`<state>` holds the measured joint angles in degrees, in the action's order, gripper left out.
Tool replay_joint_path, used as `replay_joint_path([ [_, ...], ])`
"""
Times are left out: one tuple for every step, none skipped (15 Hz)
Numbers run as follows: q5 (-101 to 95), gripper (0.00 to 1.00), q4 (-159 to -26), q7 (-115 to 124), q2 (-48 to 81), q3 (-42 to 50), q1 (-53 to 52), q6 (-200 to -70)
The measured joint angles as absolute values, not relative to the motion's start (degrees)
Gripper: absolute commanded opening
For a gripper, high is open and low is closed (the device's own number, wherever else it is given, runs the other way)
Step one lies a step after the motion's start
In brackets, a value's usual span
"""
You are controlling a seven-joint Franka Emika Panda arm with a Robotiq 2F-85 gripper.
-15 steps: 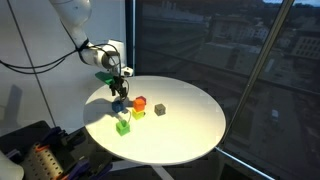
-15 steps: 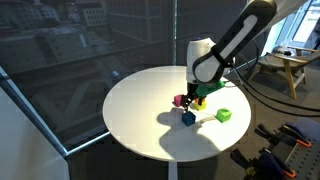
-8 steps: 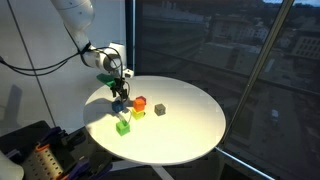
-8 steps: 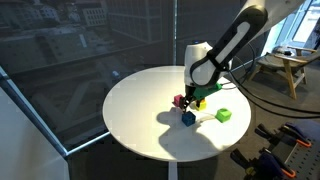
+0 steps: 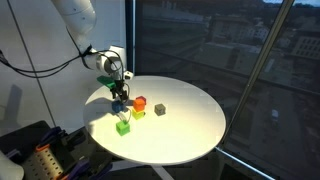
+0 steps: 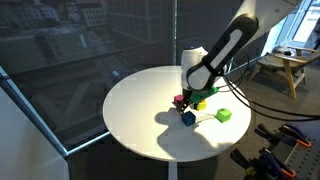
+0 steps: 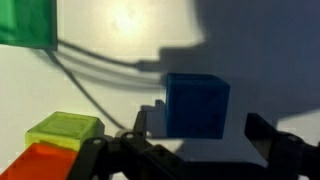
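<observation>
My gripper (image 5: 121, 94) hangs open just above a blue cube (image 5: 119, 106) on the round white table (image 5: 190, 130). In the wrist view the blue cube (image 7: 196, 104) lies between my two dark fingers (image 7: 200, 135), which stand on either side of it without touching it. The gripper (image 6: 192, 102) and the blue cube (image 6: 188, 117) show in both exterior views. Nothing is held.
Around the blue cube lie a red block (image 5: 139, 102), a yellow block (image 5: 138, 112), a green block (image 5: 123, 126) and a dark grey block (image 5: 159, 109). In the wrist view a green block (image 7: 25, 20), a yellow-green block (image 7: 63, 129) and an orange-red block (image 7: 38, 163) lie to the left. A window wall stands behind the table.
The gripper has come down a little toward the blue cube. The blocks have not moved.
</observation>
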<state>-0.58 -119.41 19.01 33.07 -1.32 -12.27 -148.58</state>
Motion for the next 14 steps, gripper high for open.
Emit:
replay_joint_path([
  [-0.6,1.0,-119.2,19.0,33.3,-1.3,-12.4,-148.6],
  [-0.6,1.0,-119.1,19.0,33.5,-1.3,-12.4,-148.6],
  [-0.6,1.0,-119.0,19.0,33.7,-1.3,-12.5,-148.6],
  [-0.6,1.0,-118.9,19.0,33.9,-1.2,-12.5,-148.6],
  [-0.6,1.0,-118.7,19.0,34.1,-1.2,-12.5,-148.6],
  [-0.6,1.0,-118.7,19.0,34.3,-1.2,-12.5,-148.6],
  [-0.6,1.0,-118.6,19.0,34.5,-1.1,-12.5,-148.6],
  [-0.6,1.0,-118.6,19.0,34.6,-1.1,-12.5,-148.6],
  [-0.6,1.0,-118.5,19.0,34.6,-1.0,-12.5,-148.6],
  [-0.6,1.0,-118.5,19.0,34.7,-1.0,-12.5,-148.6],
  [-0.6,1.0,-118.5,19.0,34.8,-1.0,-12.5,-148.6],
  [-0.6,1.0,-118.5,19.0,34.9,-1.0,-12.5,-148.6],
  [-0.6,1.0,-118.5,19.0,35.0,-1.0,-12.5,-148.6],
  [-0.6,1.0,-118.5,19.0,35.1,-1.0,-12.5,-148.6],
])
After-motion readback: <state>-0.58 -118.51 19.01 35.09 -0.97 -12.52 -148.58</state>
